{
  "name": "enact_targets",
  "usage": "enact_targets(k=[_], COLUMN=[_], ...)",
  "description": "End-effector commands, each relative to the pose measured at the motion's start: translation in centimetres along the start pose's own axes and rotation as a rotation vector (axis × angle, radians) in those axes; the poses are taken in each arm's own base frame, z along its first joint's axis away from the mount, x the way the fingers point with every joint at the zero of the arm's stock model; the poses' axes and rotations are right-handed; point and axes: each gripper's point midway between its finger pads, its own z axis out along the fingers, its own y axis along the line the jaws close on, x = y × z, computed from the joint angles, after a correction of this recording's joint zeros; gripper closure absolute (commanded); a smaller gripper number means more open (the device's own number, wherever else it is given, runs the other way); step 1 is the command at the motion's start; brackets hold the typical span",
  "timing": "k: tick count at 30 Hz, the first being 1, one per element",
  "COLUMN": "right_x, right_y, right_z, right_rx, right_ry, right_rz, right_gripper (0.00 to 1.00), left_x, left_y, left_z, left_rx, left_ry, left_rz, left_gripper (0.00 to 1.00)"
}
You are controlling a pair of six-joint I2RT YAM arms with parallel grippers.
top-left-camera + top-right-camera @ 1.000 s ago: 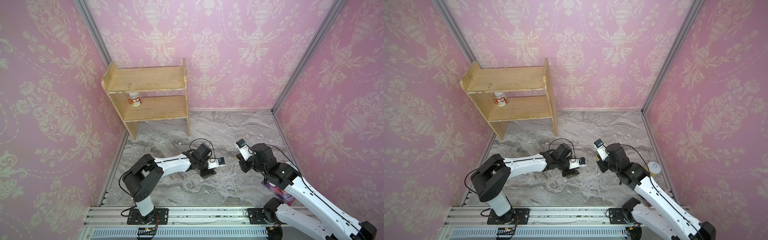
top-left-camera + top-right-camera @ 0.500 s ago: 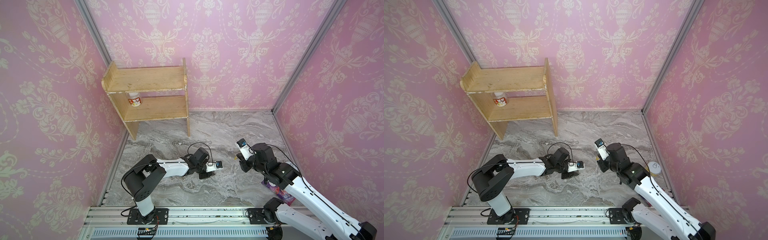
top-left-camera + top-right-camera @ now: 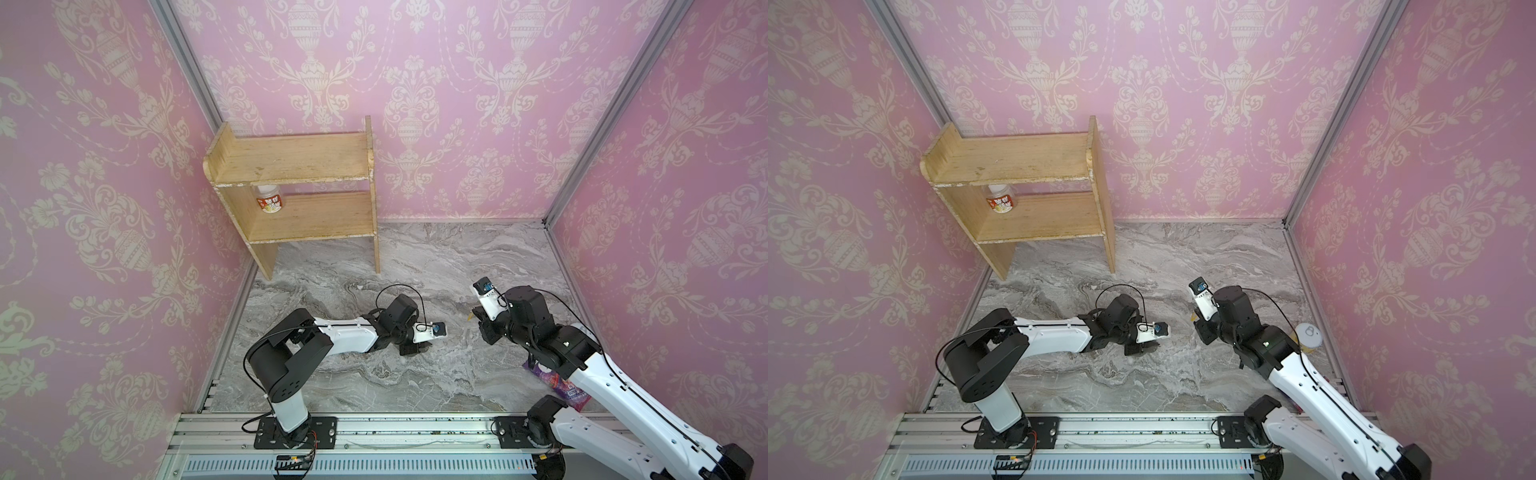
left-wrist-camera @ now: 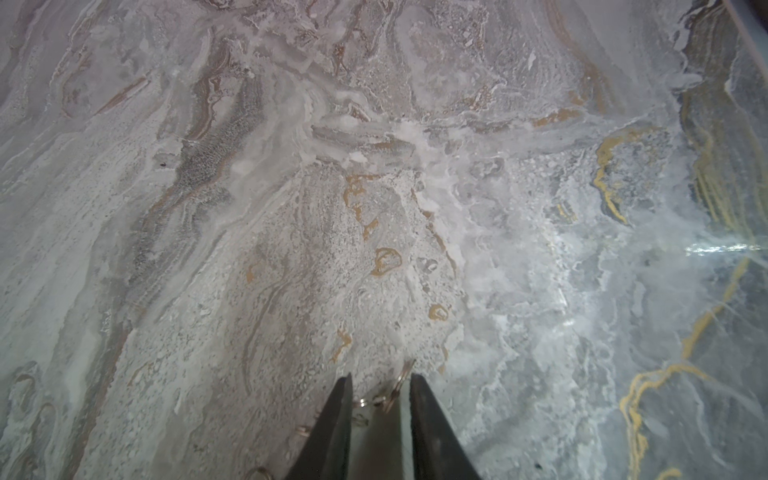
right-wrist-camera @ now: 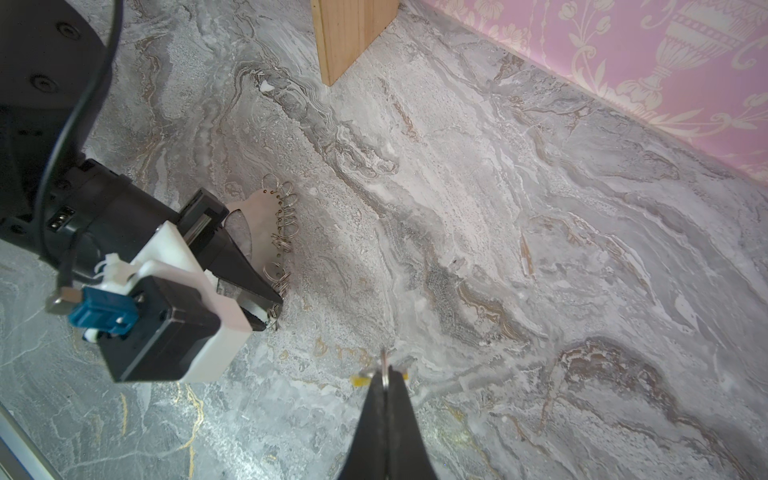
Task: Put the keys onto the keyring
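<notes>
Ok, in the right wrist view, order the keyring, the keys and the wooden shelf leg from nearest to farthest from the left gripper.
1. keyring: its rings lie right at the tips of the left gripper.
2. keys: pinched in the right gripper, a clear gap away.
3. wooden shelf leg: farthest, well beyond the keyring's far end.

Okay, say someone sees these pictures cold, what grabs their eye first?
Probably the pink damask walls boxing in a grey marble floor, with a wooden shelf in the back left corner. Down on the floor, the left pincer sits around one end of the keyring, a grey plate edged with silver rings. Facing it, the right pincer is shut on the yellow-tagged keys.
</notes>
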Motion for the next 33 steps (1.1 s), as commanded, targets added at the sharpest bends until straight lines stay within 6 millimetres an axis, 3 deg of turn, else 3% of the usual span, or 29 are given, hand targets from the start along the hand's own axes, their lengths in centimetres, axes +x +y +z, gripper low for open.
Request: enact_targets(k=[1, 23, 33], right_x=[-1.1, -1.1, -1.2], right_y=[-0.2, -0.3, -0.4], right_z=[-0.4, -0.7, -0.8], right_rx=[0.001, 0.004, 0.005], right_ry=[-0.041, -0.043, -0.051], right_rz=[0.022, 0.021, 0.024], right_gripper=[1.0, 1.0, 1.0], left_x=[1.6, 2.9, 1.9], left_y=[-0.9, -1.0, -0.3], left_z=[0.5, 0.5, 0.1], left_rx=[0.04, 0.023, -0.007], left_ry=[0.044, 0.09, 0.064], left_rz=[-0.002, -0.054, -0.061], left_gripper=[0.76, 0.72, 0.85])
